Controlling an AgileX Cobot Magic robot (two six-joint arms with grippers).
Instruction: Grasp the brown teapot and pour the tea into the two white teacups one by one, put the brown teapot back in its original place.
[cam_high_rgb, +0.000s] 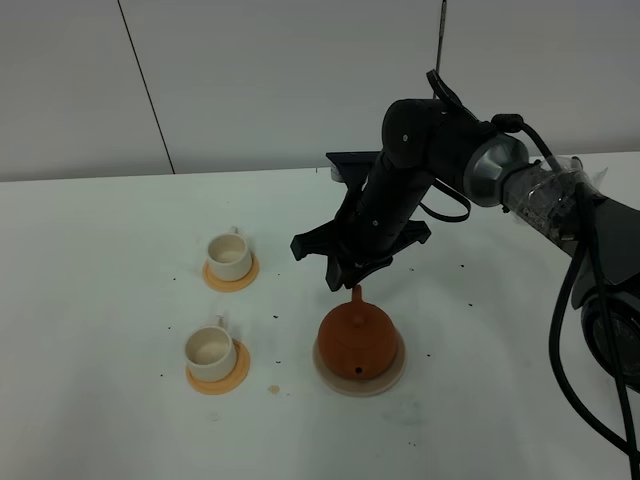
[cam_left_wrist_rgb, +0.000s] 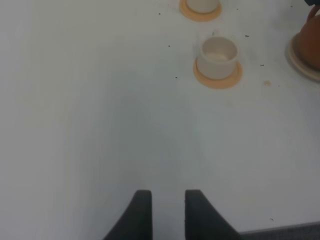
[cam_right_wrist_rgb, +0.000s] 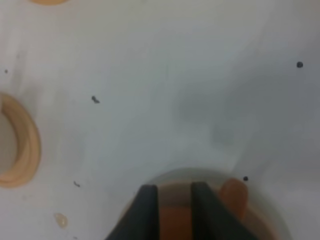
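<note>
I'm seeing the right gripper (cam_high_rgb: 350, 282) reaching down over the white table (cam_high_rgb: 100, 300) and clenching the upright loop handle of the brown teapot (cam_high_rgb: 355, 338). The teapot is sitting on its beige disc (cam_high_rgb: 396, 378), about midway across the table and well in from the far edge.

The right wrist view is blurring badly. Two dark fingers (cam_right_wrist_rgb: 148, 210) are standing close together with brown clay filling the gap, and the exact line of contact is hard to make out. An orange-brown lump beside them is part of the teapot, but I cannot tell which part.

Toward the table's left edge, two white cups are standing apart from the teapot, each on an orange coaster. These are the far cup (cam_high_rgb: 228, 253) and the near cup (cam_high_rgb: 210, 345).

The left gripper (cam_left_wrist_rgb: 167, 196) is showing only in its own wrist view, hovering over the table with its fingers slightly parted and gripping nothing. That view is cutting off the far cup and most of the teapot. The right arm is running out of the high view. Dark specks (cam_high_rgb: 275, 317) are dotting the table.
</note>
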